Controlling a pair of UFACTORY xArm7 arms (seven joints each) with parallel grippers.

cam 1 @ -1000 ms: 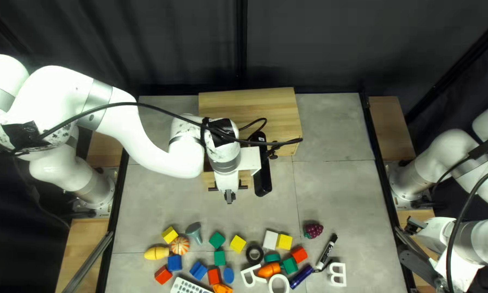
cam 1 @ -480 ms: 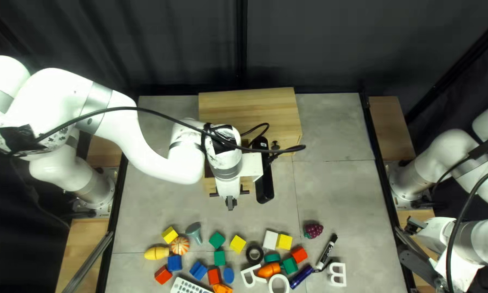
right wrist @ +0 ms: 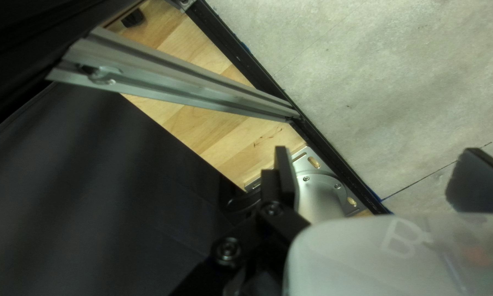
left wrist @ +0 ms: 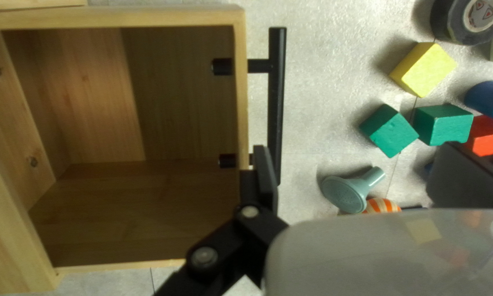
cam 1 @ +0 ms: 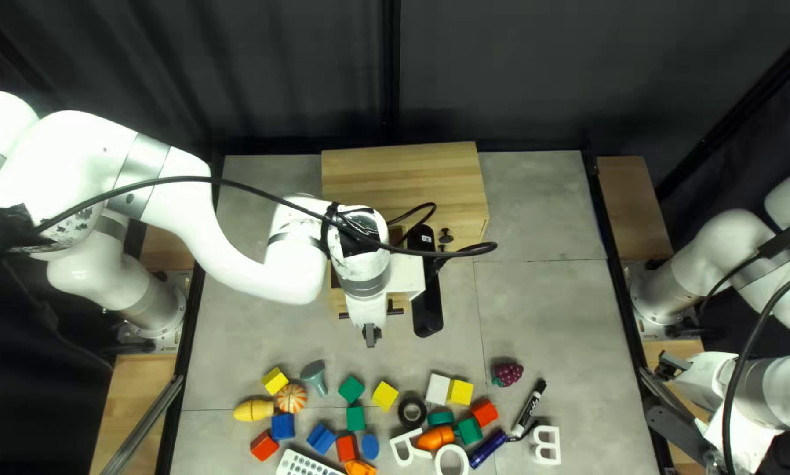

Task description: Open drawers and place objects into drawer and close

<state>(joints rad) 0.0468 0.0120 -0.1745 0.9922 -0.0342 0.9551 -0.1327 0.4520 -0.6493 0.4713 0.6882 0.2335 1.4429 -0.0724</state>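
Observation:
In the top left view my left gripper [cam 1: 371, 336] is above the table, just in front of the wooden cabinet [cam 1: 412, 171]. The cabinet's drawer [cam 1: 340, 301] stands pulled out, partly hidden under my left arm. Seen from the left wrist, the drawer [left wrist: 238, 104] shows a bare inside, and its black handle [left wrist: 277, 93] runs beside one finger of my left gripper [left wrist: 367, 178], which is open around nothing. Over the right table edge is my right gripper [cam 1: 672, 362]; its own wrist view shows the right gripper [right wrist: 382, 178] open, holding nothing.
Near the front lie coloured blocks [cam 1: 384, 395], a grey-green funnel-like piece [cam 1: 314, 376], a toy pumpkin [cam 1: 291, 398], black tape [cam 1: 411, 411], grapes [cam 1: 507, 373], a marker [cam 1: 529, 408] and white letters [cam 1: 546, 445]. A metal rail [right wrist: 186, 82] slants near my right gripper.
My left gripper has moved a little toward the table's near edge, away from the cabinet. The right arm, the cabinet and the loose objects look unmoved.

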